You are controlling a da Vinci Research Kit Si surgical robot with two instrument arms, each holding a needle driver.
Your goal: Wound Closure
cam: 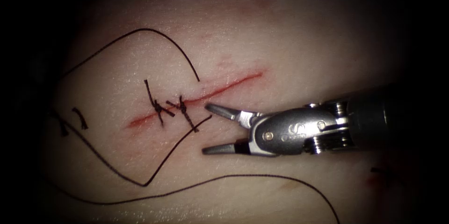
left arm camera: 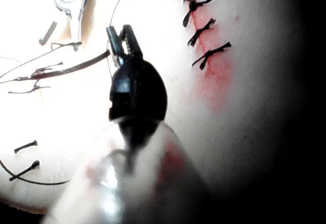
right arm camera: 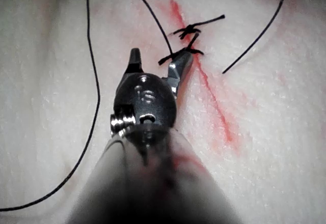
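Pale pork-belly tissue (cam: 290, 41), with a thin red diagonal cut (cam: 224, 88) bearing two dark knotted stitches (cam: 170, 108) near its left part

Long black thread (cam: 163, 37), looping over the tissue left of and below the cut; one free end lies just beside the stitches

Right silver hand (cam: 213, 129), entering from the right, jaws spread wide, holding nothing, its upper tip near the stitches

Left dark hand (left arm camera: 124, 38), seen in its own wrist view, jaws nearly closed; whether it grips thread cannot be told
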